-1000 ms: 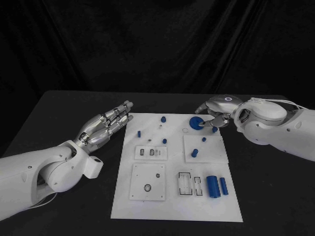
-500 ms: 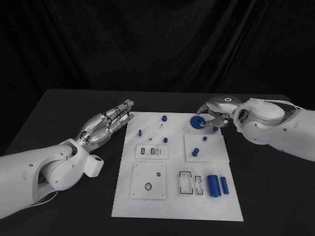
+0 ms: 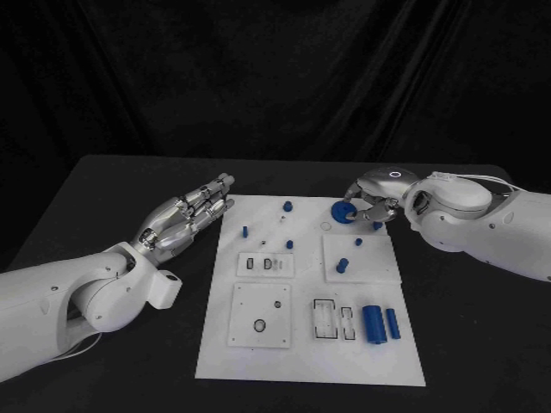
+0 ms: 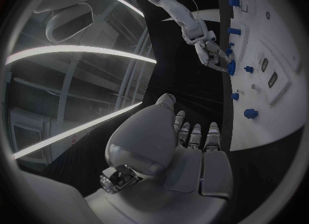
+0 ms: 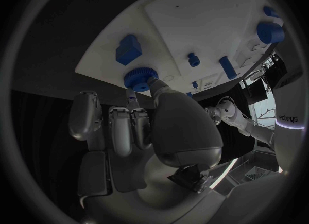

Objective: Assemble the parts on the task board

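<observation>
A round blue knurled knob sits at the far right part of the white task board, pinched between the fingertips of the right hand — the right wrist view shows the thumb and a finger closed on its ridged rim, just above the board's surface. Beside it in that view stands a blue block-shaped part, with a small blue peg and a slim blue bar further along the board. Toward the near right of the board lie a blue cylinder and a thinner blue pin, side by side next to two rectangular slots. The left hand hovers off the board's left edge over the black table — fingers straight, a little apart, holding nothing.
</observation>
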You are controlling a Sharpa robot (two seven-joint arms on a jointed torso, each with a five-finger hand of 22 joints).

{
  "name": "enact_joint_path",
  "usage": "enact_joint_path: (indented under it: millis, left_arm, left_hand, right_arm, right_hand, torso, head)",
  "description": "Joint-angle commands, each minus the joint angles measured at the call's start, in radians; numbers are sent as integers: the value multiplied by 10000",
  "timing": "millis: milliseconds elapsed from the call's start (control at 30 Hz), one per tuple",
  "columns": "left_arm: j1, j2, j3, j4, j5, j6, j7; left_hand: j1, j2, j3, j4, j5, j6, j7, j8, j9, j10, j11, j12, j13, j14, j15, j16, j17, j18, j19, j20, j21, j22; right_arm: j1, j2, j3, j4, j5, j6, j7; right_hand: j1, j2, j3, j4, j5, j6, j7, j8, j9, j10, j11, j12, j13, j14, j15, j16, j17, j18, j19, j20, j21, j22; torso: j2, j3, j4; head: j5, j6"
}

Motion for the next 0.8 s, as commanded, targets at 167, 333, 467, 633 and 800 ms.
enact_joint_path:
  millis: [167,333,467,633,800]
  left_arm:
    - [21,20,7,-8,-36,142,293]
    - [21,14,7,-24,-36,145,281]
    - [20,-7,7,-27,-36,152,274]
    - [20,-44,7,-23,-36,149,257]
    - [19,-62,6,-17,-36,152,229]
  left_hand:
    - [28,-39,44,1,-44,-79,-18,-14,-8,-28,67,-30,-17,14,66,-37,-15,177,14,81,-53,-16]
    - [28,-39,44,1,-44,-79,-18,-14,-8,-28,67,-30,-17,14,66,-37,-15,177,14,81,-53,-16]
    - [27,-37,52,-3,-43,-90,-16,-16,-9,-31,70,-30,-17,14,68,-37,-15,176,12,83,-55,-17]
    - [27,-37,52,-3,-43,-90,-16,-16,-9,-31,70,-30,-17,14,68,-37,-15,176,12,83,-55,-17]
    - [27,-35,60,-6,-42,-87,-13,-15,-9,-27,75,-29,-16,14,70,-37,-15,176,15,86,-53,-15]
  right_arm:
    - [-126,52,-23,-62,-25,180,157]
    - [-147,41,-23,-67,-18,199,307]
    - [-152,-8,-23,2,112,47,493]
    - [-142,-81,-21,194,342,-158,690]
    - [-34,-110,-20,477,433,-297,807]
  right_hand:
    - [208,35,55,-265,715,380,-86,551,489,1057,-64,24,2631,1057,-30,26,2631,147,95,-82,-21,735]
    - [237,-17,97,-423,1737,542,-156,1085,988,1057,-122,24,2631,1057,-86,26,2631,137,159,-151,-5,801]
    - [86,-136,236,-419,2834,360,-176,1445,1457,1057,-144,24,2631,1057,-122,26,2631,112,238,-170,24,883]
    - [-125,-325,474,-309,3829,319,-165,1674,1783,1057,-151,24,2631,1057,-130,26,2631,84,342,-183,101,988]
    - [-250,-454,663,-219,4255,245,-142,1698,1894,1057,-133,24,2631,1057,-118,26,2631,76,379,-175,118,1033]
  torso:
    - [-3,-2,0]
    - [-5,0,-4]
    - [-14,-4,-6]
    - [-9,4,8]
    - [-11,0,-3]
  head:
    - [-3,-5]
    - [21,-8]
    - [39,4]
    - [18,20]
    - [39,1]
